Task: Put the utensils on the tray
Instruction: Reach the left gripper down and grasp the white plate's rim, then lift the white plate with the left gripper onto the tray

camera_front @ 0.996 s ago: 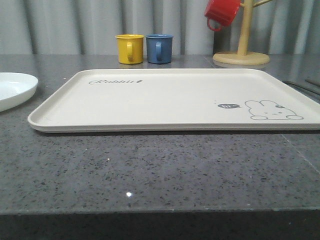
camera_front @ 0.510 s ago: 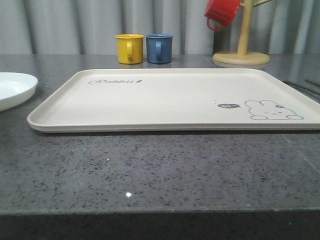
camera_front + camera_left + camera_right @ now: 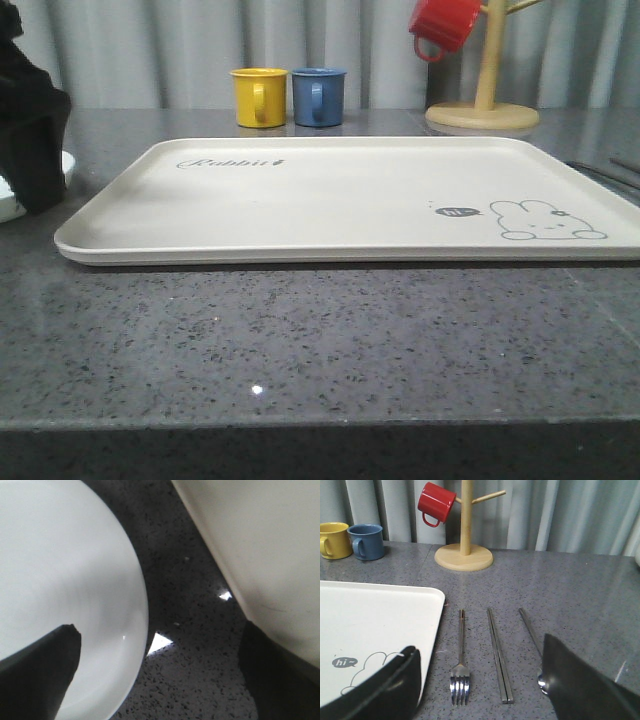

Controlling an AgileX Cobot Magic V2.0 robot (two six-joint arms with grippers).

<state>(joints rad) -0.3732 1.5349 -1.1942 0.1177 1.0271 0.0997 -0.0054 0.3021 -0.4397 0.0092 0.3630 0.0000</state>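
The cream tray [image 3: 350, 195] (rabbit drawing, "Rabbit" script) lies bare. Left tool [image 3: 155, 675] gapes wide over the white plate [image 3: 60, 575]. Right tool [image 3: 480, 690] gapes wide above the fork [image 3: 461, 672].

The left hand [image 3: 30, 140] comes into the front view at the far left, a dark shape low over the bench [image 3: 320, 340], where a moment ago nothing stood. It now covers most of the white plate [image 3: 8, 205], leaving just a sliver of rim showing beside the tray's [image 3: 330, 200] left edge
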